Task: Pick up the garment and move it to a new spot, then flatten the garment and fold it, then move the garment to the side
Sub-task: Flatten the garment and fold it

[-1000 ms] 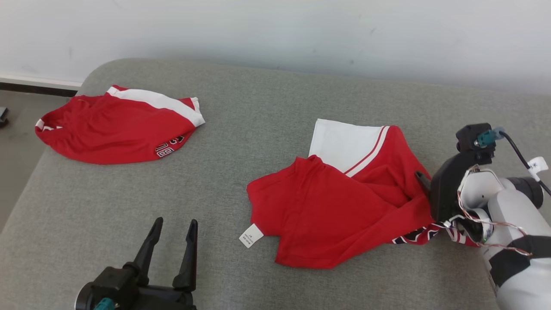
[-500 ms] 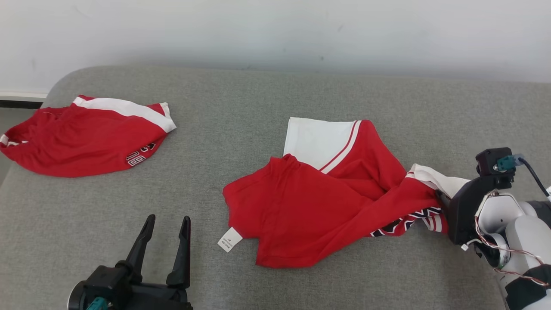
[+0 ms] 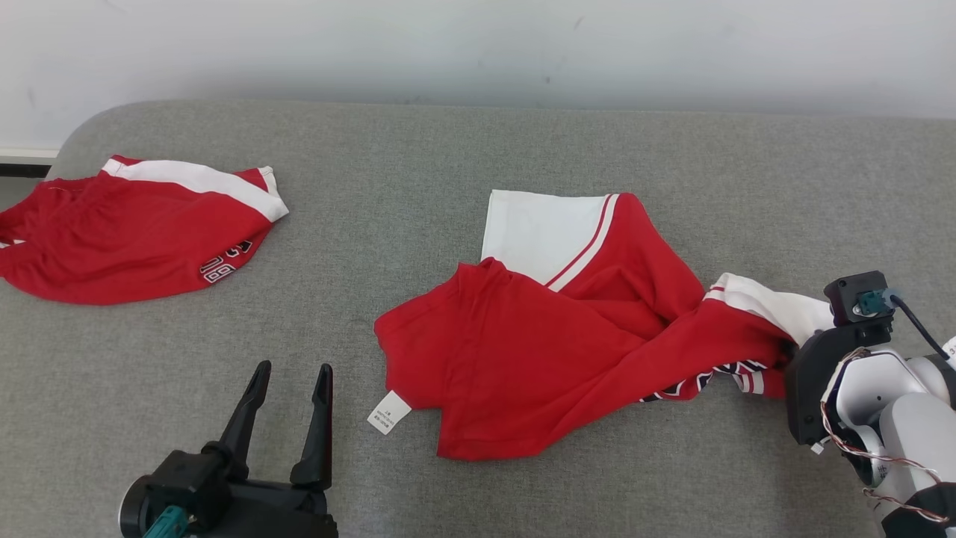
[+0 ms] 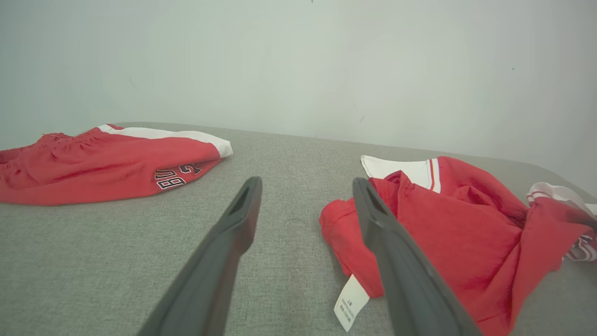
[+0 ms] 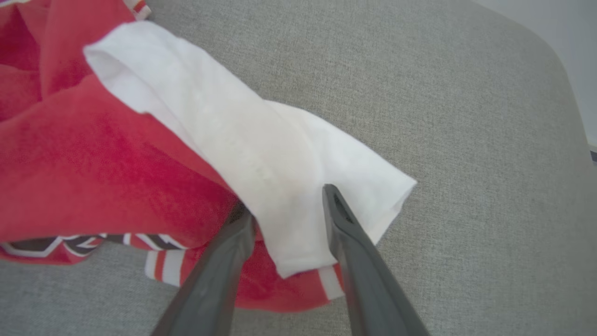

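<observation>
**While the left arm lies low, the right is at the garment's white band**

Head view: Where the left arm lies low at the near left, the left gripper (image 3: 293,368) points away across the grey upholstered surface (image 3: 418,149). Its two dark, tapered fingers are spread wide and empty. The right arm, pale-shelled with loose wires, comes in from the near right. The right gripper (image 3: 792,350) is buried in the right end of the garment (image 3: 545,351). This is a rumpled red jersey with white panels and striped trim, lying mid-surface and stretching right. A white label (image 3: 388,412) sticks out at its near-left edge. A second red garment (image 3: 134,239) lies well apart at the far left.

Left wrist view: The left gripper (image 4: 305,184) stands wide over the woven grey cloth, touching nothing. The garment (image 4: 447,224) is just to its right.

Right wrist view: The right gripper (image 5: 285,203) straddles a soft, folded white band (image 5: 242,140) of the garment (image 5: 93,163). Its fingers (image 5: 359,261) are narrowed partway, one tip tucked under the fabric. Whether they pinch the band cannot be told.
</observation>
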You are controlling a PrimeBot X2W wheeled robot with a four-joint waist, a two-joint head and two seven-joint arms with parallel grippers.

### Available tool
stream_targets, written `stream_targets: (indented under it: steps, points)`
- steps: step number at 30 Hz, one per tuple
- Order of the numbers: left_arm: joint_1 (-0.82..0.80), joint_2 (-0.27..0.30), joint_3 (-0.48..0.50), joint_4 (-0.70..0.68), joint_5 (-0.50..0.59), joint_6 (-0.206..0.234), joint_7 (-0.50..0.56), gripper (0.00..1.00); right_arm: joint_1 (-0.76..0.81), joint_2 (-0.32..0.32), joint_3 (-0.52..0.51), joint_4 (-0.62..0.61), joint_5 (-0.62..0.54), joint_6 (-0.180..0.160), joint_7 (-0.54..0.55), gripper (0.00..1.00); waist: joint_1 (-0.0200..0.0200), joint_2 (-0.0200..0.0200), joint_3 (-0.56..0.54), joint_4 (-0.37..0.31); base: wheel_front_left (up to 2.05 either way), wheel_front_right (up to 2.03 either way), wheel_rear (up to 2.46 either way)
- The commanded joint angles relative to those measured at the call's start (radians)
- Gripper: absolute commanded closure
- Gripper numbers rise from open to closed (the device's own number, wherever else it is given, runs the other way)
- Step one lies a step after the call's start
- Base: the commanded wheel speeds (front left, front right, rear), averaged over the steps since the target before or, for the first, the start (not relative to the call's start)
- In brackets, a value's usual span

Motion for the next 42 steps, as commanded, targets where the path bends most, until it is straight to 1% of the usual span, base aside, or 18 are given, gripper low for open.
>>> stream_targets:
  steps: [1, 2, 3, 7, 10, 15, 19, 22, 27, 29, 30, 31, 34, 36, 38, 42]
  points:
    - [-0.012, 0.000, 0.001, 0.002, 0.003, 0.002, -0.001, 0.00, -0.001, 0.007, -0.005, 0.008, -0.007, -0.003, 0.004, 0.59, -0.0001, -0.0001, 0.000, 0.000, 0.00, 0.00, 0.00]
    - [-0.013, 0.000, 0.001, 0.003, 0.003, 0.002, -0.001, 0.00, -0.007, 0.007, -0.007, 0.009, -0.012, -0.003, 0.003, 0.75, -0.0001, -0.0001, 0.000, 0.001, 0.00, 0.00, 0.00]
    - [-0.014, 0.001, 0.001, 0.004, 0.003, 0.002, -0.001, 0.00, -0.013, 0.008, -0.008, 0.012, -0.015, -0.003, -0.004, 1.00, -0.0001, -0.0001, 0.000, 0.001, 0.00, 0.00, 0.00]
    - [-0.018, 0.001, 0.001, 0.006, 0.004, 0.002, -0.001, 0.00, -0.039, 0.015, -0.050, 0.003, -0.038, -0.003, -0.040, 1.00, -0.0001, -0.0001, 0.002, 0.001, 0.00, 0.00, 0.00]
    - [-0.017, 0.000, 0.001, 0.007, 0.004, 0.002, -0.001, 0.00, -0.042, 0.025, -0.071, -0.009, -0.046, -0.003, -0.046, 1.00, -0.0001, -0.0001, 0.000, 0.001, 0.00, 0.00, 0.00]
    - [-0.006, 0.001, 0.007, 0.008, 0.003, 0.002, -0.001, 0.00, -0.027, 0.027, -0.094, -0.065, -0.036, -0.003, -0.002, 1.00, -0.0001, -0.0001, -0.012, -0.001, 0.00, 0.00, 0.00]
    - [0.001, 0.000, 0.012, 0.007, 0.003, 0.002, -0.001, 0.00, 0.007, 0.020, -0.152, -0.141, -0.051, -0.003, 0.031, 1.00, -0.0001, -0.0001, -0.021, -0.008, 0.00, 0.00, 0.00]
    - [0.006, 0.000, 0.008, 0.008, 0.003, 0.002, -0.001, 0.00, 0.061, 0.023, -0.215, -0.200, -0.086, -0.003, 0.063, 1.00, -0.0001, -0.0001, -0.031, -0.010, 0.00, 0.00, 0.00]
    - [0.019, 0.000, 0.013, 0.007, 0.001, 0.002, -0.001, 0.00, 0.211, 0.075, -0.288, -0.308, -0.086, -0.003, 0.181, 1.00, -0.0001, -0.0001, -0.044, -0.022, 0.00, 0.00, 0.00]
    - [0.024, 0.000, 0.015, 0.006, -0.002, 0.002, -0.001, 0.00, 0.261, 0.100, -0.308, -0.354, -0.085, -0.003, 0.198, 1.00, -0.0001, -0.0001, -0.046, -0.031, 0.00, 0.00, 0.00]
    - [0.025, 0.000, 0.016, 0.006, -0.003, 0.002, -0.001, 0.00, 0.287, 0.116, -0.316, -0.370, -0.083, -0.003, 0.206, 0.57, -0.0001, -0.0001, -0.050, -0.037, 0.00, 0.00, 0.00]
    - [0.026, 0.000, 0.014, 0.008, -0.005, 0.002, -0.001, 0.00, 0.313, 0.127, -0.323, -0.382, -0.084, -0.003, 0.215, 0.00, -0.0001, -0.0001, -0.053, -0.039, 0.00, 0.00, 0.00]
    - [0.032, 0.000, 0.011, 0.012, -0.011, 0.002, -0.001, 0.00, 0.359, 0.161, -0.333, -0.425, -0.067, -0.003, 0.243, 0.00, -0.0001, -0.0001, -0.066, -0.049, 0.00, 0.00, 0.00]
    - [0.036, 0.000, 0.009, 0.015, -0.014, 0.002, -0.001, 0.00, 0.384, 0.180, -0.339, -0.460, -0.055, -0.003, 0.243, 0.00, -0.0001, -0.0001, -0.076, -0.055, 0.00, 0.00, 0.00]
    - [0.043, 0.000, 0.007, 0.019, -0.016, 0.002, -0.001, 0.00, 0.402, 0.202, -0.342, -0.503, -0.033, -0.003, 0.218, 0.00, -0.0001, -0.0001, -0.088, -0.061, 0.00, 0.00, 0.00]
    - [0.054, 0.000, 0.006, 0.027, -0.016, 0.002, -0.001, 0.00, 0.432, 0.235, -0.339, -0.589, 0.013, -0.003, 0.106, 0.00, -0.0001, -0.0001, -0.117, -0.070, 0.00, 0.00, 0.00]
